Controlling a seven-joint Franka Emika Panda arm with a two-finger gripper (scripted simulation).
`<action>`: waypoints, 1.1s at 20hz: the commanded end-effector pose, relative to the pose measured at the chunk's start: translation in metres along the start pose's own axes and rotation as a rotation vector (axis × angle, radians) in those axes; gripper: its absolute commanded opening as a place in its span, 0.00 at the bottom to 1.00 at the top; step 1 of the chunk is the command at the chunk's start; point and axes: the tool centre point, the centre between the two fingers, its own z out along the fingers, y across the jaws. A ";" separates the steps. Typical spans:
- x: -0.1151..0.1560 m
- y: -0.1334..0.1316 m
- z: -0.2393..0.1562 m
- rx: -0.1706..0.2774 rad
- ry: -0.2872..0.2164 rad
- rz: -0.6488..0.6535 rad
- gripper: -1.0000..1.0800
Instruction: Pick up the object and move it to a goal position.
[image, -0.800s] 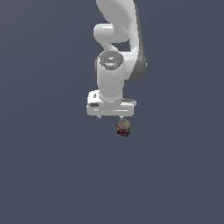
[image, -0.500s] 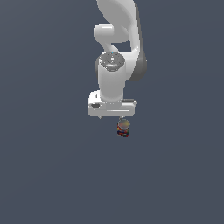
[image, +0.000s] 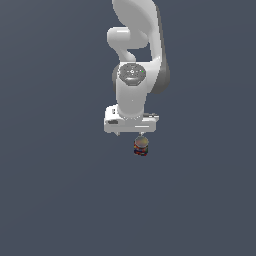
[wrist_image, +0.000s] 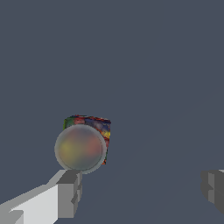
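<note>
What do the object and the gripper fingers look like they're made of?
Object: looks like hard plastic, printed multicolour squares, with a translucent, slightly glossy round cap; a render, so uncertain. Gripper fingers: matte grey, flat-faced blocks, plastic or painted metal; can't tell which.

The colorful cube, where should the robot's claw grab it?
Best guess: come straight down from above and pinch the cube by two opposite flat sides, below its round top. It stands upright and is narrower than the open gripper, whose fingers are spread wide. Right now the cube sits off to one finger's side, not between them.
</note>
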 end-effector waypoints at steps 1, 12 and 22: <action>0.000 -0.003 0.002 0.000 0.002 0.005 0.96; 0.000 -0.037 0.030 0.008 0.046 0.096 0.96; -0.003 -0.059 0.047 0.016 0.074 0.157 0.96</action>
